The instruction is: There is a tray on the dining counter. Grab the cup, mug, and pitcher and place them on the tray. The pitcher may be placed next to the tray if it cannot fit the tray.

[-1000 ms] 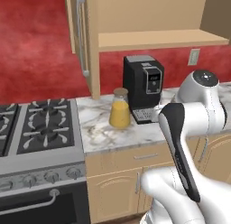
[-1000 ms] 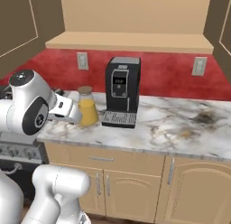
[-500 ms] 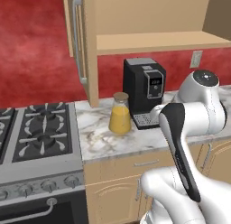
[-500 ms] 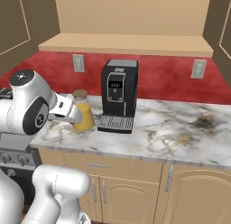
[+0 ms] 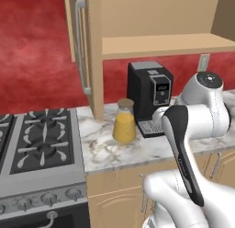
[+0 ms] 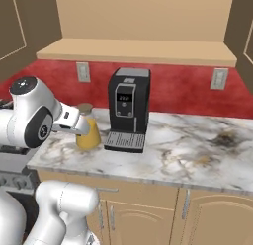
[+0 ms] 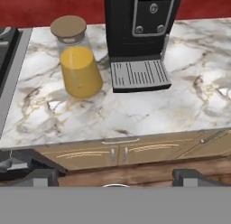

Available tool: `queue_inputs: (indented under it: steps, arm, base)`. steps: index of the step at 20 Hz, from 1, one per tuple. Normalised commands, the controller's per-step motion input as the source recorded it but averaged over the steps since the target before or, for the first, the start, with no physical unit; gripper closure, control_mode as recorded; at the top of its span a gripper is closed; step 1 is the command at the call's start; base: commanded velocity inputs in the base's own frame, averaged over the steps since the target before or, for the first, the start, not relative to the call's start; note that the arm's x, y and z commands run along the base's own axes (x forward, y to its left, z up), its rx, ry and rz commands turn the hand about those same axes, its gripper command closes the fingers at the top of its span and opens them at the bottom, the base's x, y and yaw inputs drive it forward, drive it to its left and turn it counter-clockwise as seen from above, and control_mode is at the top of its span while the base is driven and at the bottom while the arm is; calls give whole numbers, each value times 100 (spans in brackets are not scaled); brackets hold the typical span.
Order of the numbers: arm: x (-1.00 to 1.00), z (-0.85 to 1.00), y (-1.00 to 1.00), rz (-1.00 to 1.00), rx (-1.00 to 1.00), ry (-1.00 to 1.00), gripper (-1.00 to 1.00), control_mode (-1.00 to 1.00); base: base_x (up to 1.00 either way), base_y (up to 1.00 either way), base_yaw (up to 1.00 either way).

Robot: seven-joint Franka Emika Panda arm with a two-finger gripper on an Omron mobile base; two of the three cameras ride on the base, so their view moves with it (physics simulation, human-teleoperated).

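Hand view puts the stove's edge [image 7: 8,60] furthest left, then the pitcher [image 7: 77,60], then the coffee machine [image 7: 137,33], all on the marble desk [image 7: 149,110]. Taking the coffee machine as the landmark: the pitcher stands just beside it on its stove side, apart from its drip grille by a narrow strip of marble, and a little nearer the desk's front edge than the machine's body. In the left base view the pitcher [image 5: 125,122] sits likewise between the stove [image 5: 39,139] and the coffee machine [image 5: 149,96], below the open cabinet door.

The fingers [image 7: 115,175] are spread fully apart and empty, hanging well short of the pitcher, out over the cabinet fronts.

Risks, as I judge them: the pitcher is a smooth glass cone, so fingers closing high on the slope could slide up and off; a grasp low on the wide base may not fit. Coming in from the coffee machine's side, one finger could knock the machine or jam in the narrow gap. Any tilt in carrying could slosh the orange liquid against the lid.

The pitcher stands upright, long axis vertical, tan lid up, wide base on the desk.
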Motion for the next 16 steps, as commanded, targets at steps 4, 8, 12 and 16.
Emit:
queue_inputs:
  steps: [4, 8, 12, 16]
  arm:
    - [0, 0, 0, 0, 0, 0, -100, 100]
    - [0, 0, 0, 0, 0, 0, -100, 100]
    - [19, -15, 2, 2, 0, 5, -100, -100]
    - [31, -29, 18, 4, 0, 12, -100, -100]
  base:
    - [45, 0, 0]
    - [49, 0, 0]
    - [24, 0, 1]
    - [0, 0, 0]
